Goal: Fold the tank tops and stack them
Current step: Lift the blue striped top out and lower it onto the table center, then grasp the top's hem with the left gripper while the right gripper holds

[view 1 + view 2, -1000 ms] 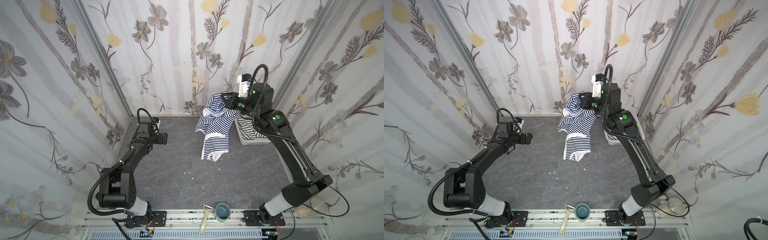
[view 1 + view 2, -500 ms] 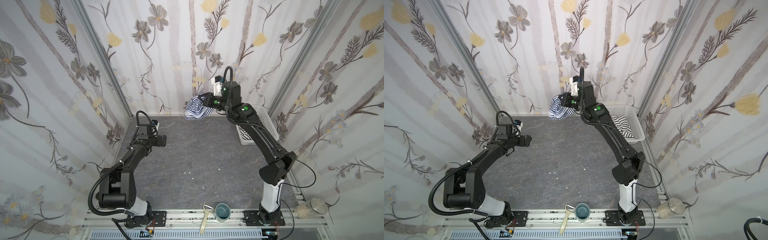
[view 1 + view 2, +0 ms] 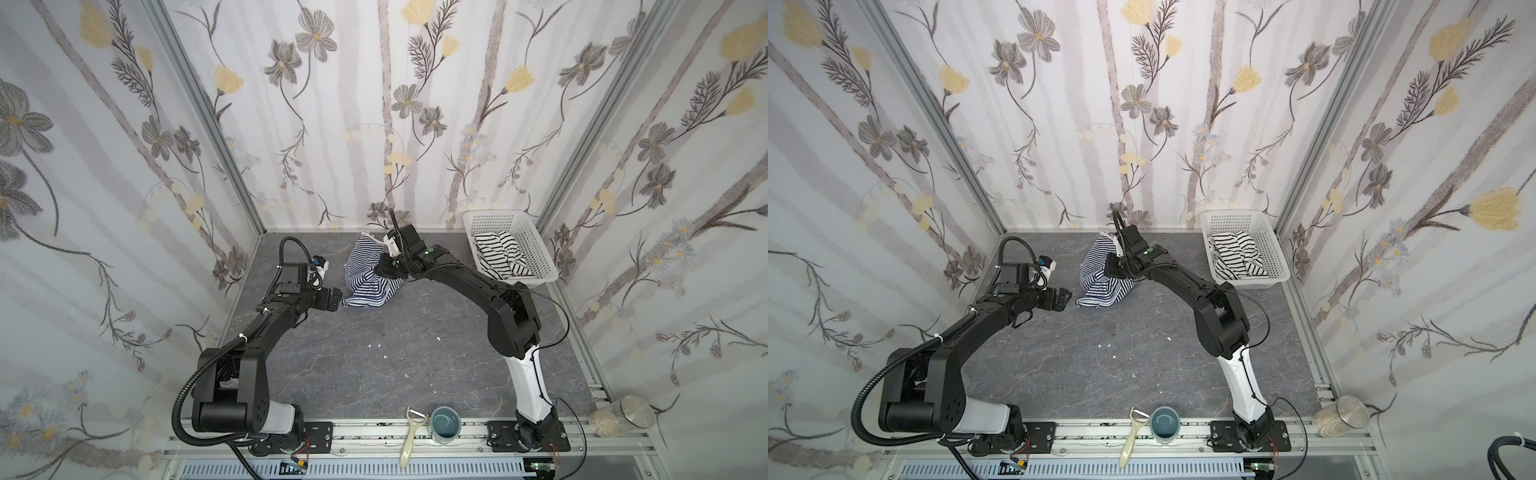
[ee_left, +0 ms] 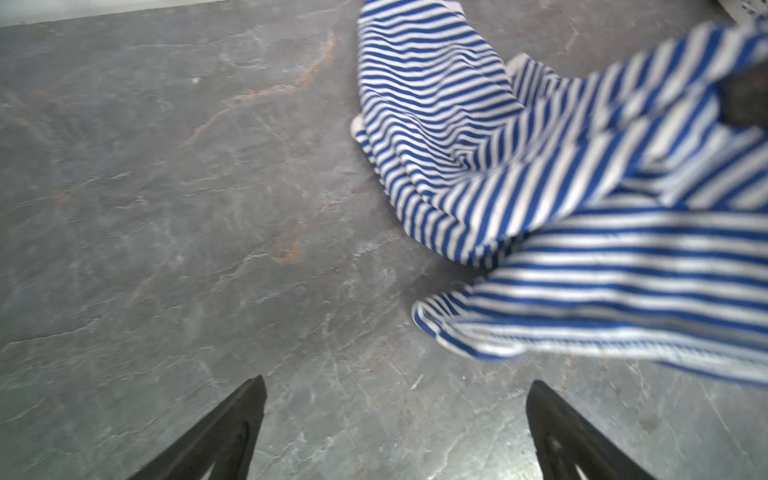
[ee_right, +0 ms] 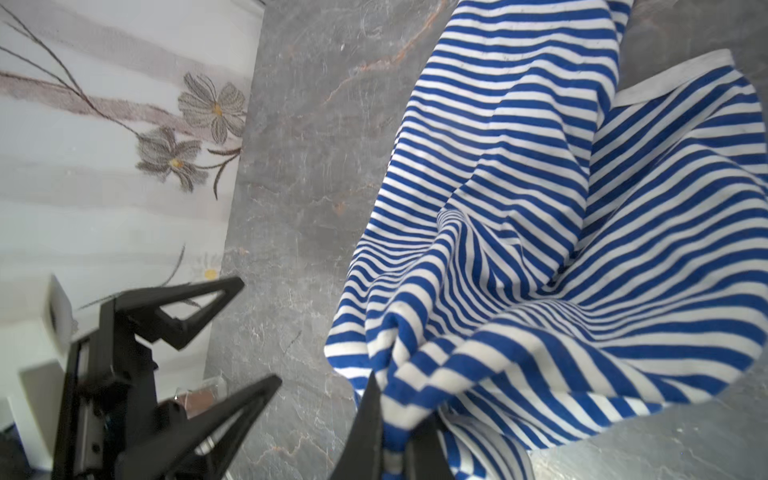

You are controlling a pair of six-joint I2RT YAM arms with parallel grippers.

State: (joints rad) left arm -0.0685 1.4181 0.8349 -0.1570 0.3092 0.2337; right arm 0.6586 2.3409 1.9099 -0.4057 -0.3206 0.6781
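Tank top (image 3: 366, 286), fine-striped, softly crumpled

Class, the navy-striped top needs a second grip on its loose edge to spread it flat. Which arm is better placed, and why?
Left. The left claw is open, empty and close beside the loose edge of the navy-striped top. The right claw is shut on its bunched fabric.

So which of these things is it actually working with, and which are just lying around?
Part of the job:
- navy-striped tank top, pinched in the right claw
- black-striped tank top, crumpled in the white basket

Just lying about, near the front edge:
- peeler
- cup
- jar
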